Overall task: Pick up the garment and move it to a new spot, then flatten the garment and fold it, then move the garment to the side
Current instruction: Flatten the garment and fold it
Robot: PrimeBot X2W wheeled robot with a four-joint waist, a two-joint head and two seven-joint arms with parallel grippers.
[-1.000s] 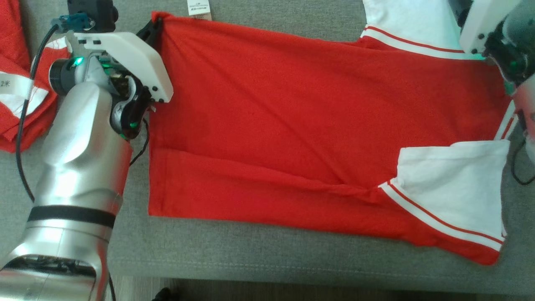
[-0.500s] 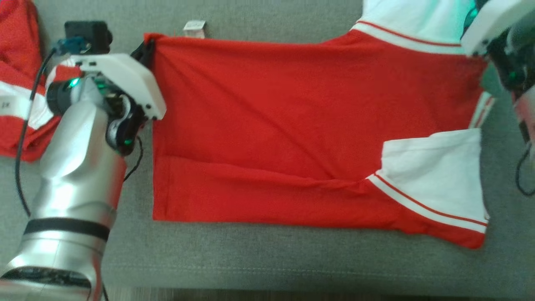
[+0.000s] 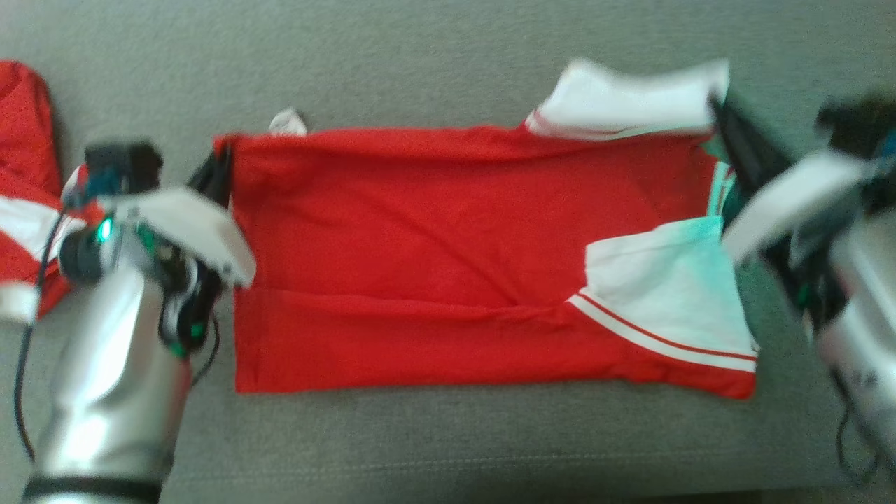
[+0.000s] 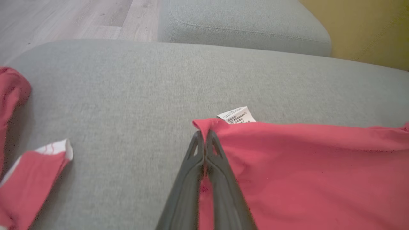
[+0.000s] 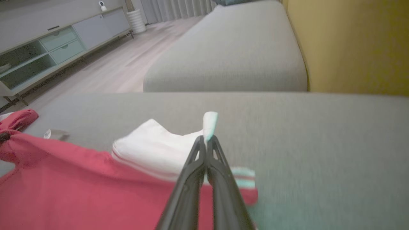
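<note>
Red garment (image 3: pixel 434 259) of soft knit jersey, spread lengthwise across the middle of a grey cushion (image 3: pixel 448 448), well clear of its near edge. Short white sleeves trimmed with thin red stripes: near sleeve (image 3: pixel 665 294) folded in over the red body, far sleeve (image 3: pixel 623 98) raised and blurred toward the far right. Long shallow crease along the near side, otherwise fairly smooth. Left gripper (image 4: pixel 203 135) clenched on the far left corner of the hem, pinching up a small peak of cloth just beside a white care label (image 4: pixel 236 115). Right gripper (image 5: pixel 204 139) clenched on the outer edge of the far sleeve, with a tip of white cloth standing above the fingertips. Judged from this: pick-up and move to a new spot likely done, flattening mostly done, folding apparently begun with both far corners gripped. Left to do: the rest of the fold and the move to the side. Cushion of coarse woven fabric, matte, rounded at the corners, with a stitched seam. Second red-and-white cloth (image 3: pixel 24 210) bunched at the left edge, apart from the garment. Beyond: pale wood floor (image 4: pixel 64 19) and yellow wall (image 5: pixel 351 41).
</note>
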